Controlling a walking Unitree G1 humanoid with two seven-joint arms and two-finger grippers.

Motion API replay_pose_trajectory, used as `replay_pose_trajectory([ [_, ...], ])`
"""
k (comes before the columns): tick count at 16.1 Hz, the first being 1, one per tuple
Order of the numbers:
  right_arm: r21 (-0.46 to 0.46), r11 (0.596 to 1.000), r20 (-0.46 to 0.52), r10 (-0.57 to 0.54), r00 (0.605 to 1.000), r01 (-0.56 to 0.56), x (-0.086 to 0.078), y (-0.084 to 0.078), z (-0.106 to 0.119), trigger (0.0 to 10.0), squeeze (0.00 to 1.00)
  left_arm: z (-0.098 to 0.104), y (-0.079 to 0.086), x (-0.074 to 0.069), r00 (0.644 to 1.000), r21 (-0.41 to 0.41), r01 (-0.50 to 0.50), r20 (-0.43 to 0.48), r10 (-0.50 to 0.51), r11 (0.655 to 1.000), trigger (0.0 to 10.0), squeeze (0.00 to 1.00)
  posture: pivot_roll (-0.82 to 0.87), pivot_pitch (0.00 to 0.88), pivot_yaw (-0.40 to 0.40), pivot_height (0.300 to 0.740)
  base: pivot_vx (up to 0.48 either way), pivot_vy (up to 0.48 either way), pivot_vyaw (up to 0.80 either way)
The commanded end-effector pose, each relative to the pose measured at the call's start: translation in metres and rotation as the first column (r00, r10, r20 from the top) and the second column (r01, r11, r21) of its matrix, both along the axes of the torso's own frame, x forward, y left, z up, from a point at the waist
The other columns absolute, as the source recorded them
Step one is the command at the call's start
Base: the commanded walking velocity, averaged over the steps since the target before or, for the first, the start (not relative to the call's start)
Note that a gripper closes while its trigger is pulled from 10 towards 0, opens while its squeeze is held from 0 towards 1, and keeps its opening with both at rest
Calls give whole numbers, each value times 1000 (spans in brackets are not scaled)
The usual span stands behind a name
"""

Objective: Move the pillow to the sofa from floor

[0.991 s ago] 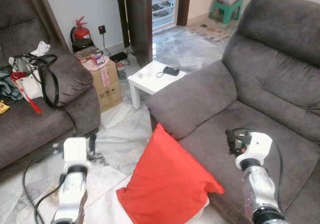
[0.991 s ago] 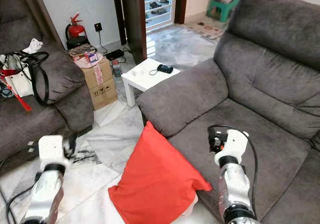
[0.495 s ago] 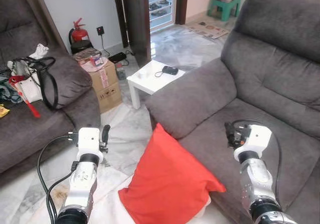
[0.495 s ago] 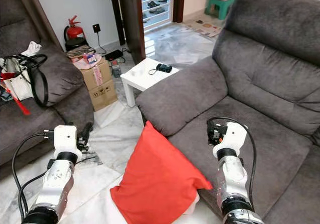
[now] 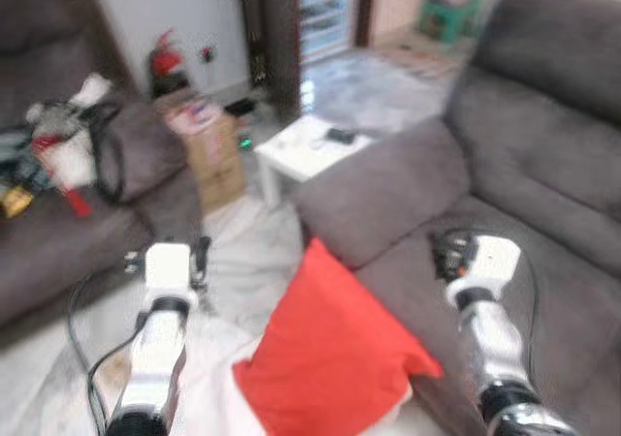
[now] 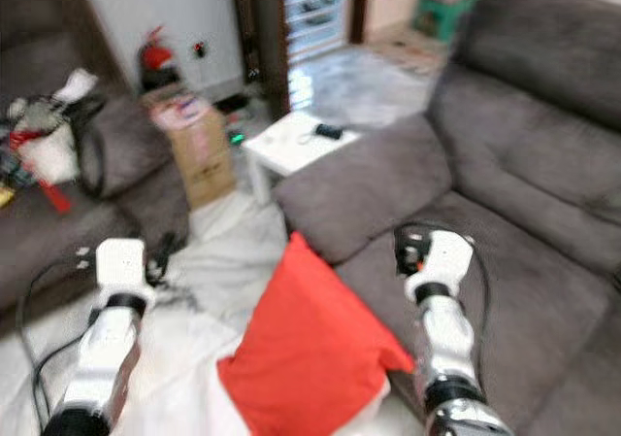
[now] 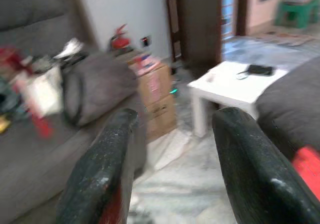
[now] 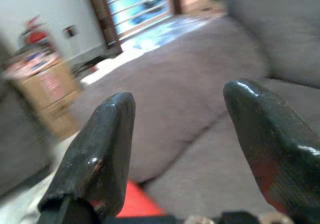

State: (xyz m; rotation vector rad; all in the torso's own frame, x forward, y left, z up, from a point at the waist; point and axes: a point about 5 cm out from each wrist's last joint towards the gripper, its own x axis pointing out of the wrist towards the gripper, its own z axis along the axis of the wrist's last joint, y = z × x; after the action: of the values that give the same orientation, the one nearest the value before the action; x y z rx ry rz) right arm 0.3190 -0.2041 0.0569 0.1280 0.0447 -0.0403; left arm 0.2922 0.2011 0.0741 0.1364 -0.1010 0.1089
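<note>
A red pillow (image 5: 330, 358) stands on its corner on the floor, leaning against the front of the grey sofa (image 5: 543, 164). Its red corner also shows in the left wrist view (image 7: 307, 164) and the right wrist view (image 8: 142, 204). My left gripper (image 5: 201, 256) hovers over the floor to the left of the pillow, open and holding nothing (image 7: 177, 116). Above the sofa seat, just right of the pillow's top, my right gripper (image 5: 444, 251) is also open and holding nothing (image 8: 180, 97). Neither gripper touches the pillow. The head views are blurred.
A small white table (image 5: 310, 150) with a dark object on it stands beyond the sofa arm. A cardboard box (image 5: 218, 150) and a red fire extinguisher (image 5: 167, 57) are further back. Bags lie on a second sofa (image 5: 58, 213) at left. Pale marble tile (image 5: 209, 378) covers the floor.
The left arm has stayed about where it was beside the pillow. The whole picture has shifted and blurred, so the camera is moving. The pillow keeps its place; the right gripper has risen and moved a little.
</note>
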Motion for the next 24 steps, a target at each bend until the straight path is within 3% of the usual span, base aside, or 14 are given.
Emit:
replay_pose_trajectory([
  [1,-6,999,4,35,999,-35,3,8,2,10000,0,-4,6,-6,999,-3,-30,-21,30,1000,10000,0,23,58,-13,740,0,0,800],
  [5,-4,998,1,67,998,-67,3,13,2,10000,0,-6,4,-12,999,-17,-37,-26,36,999,10000,0,14,83,-27,740,0,0,520],
  [12,-24,998,25,51,998,-50,3,10,5,10000,0,0,-10,1,999,-15,17,-28,-17,1000,10000,0,-21,89,1,740,0,0,79],
  [15,19,999,24,39,999,-39,1,9,4,10000,0,-2,-10,-2,999,-19,14,-32,-14,1000,10000,0,-17,95,-5,740,0,-315,533],
  [24,-6,998,3,63,998,-63,2,12,3,10000,0,-3,-9,-5,1000,-22,-2,-30,2,1000,10000,0,-21,106,-17,740,0,-97,0],
])
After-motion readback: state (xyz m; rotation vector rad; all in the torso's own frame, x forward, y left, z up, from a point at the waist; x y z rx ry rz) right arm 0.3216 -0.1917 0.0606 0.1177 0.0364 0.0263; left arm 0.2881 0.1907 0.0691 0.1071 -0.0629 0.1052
